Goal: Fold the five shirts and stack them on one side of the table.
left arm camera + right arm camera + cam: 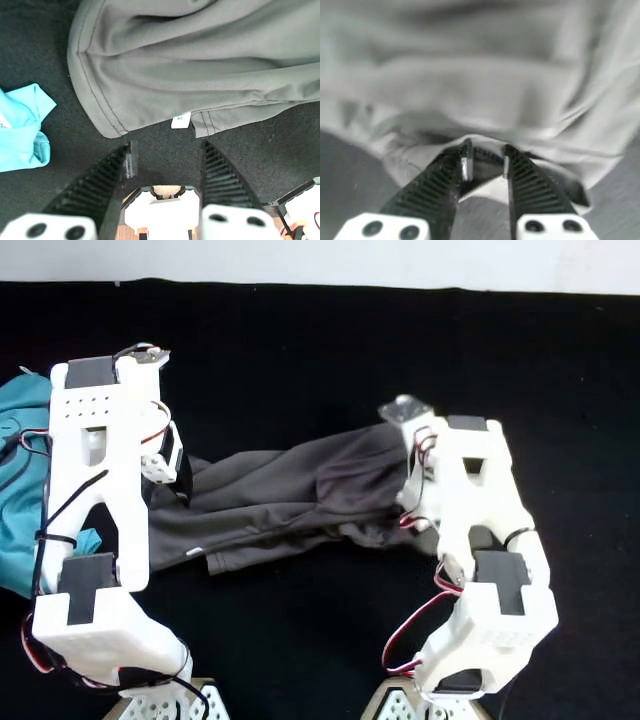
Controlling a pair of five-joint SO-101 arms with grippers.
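Observation:
A grey shirt (290, 495) lies rumpled across the middle of the black table (300, 340). My right gripper (412, 502) is at its right end, and in the right wrist view that gripper (485, 162) is shut on a bunched edge of the grey shirt (470, 85). At the shirt's left end my left gripper (170, 468) is raised. In the left wrist view the left gripper (166, 145) is open over bare table, just short of the grey shirt's hem (190, 65) and its white tag (180, 120).
A teal shirt (20, 480) lies crumpled at the table's left edge, partly under the left arm; a corner of this teal shirt (20, 135) is close beside the left gripper. Both arm bases (420, 700) stand at the front edge. Bare black table stretches behind the grey shirt.

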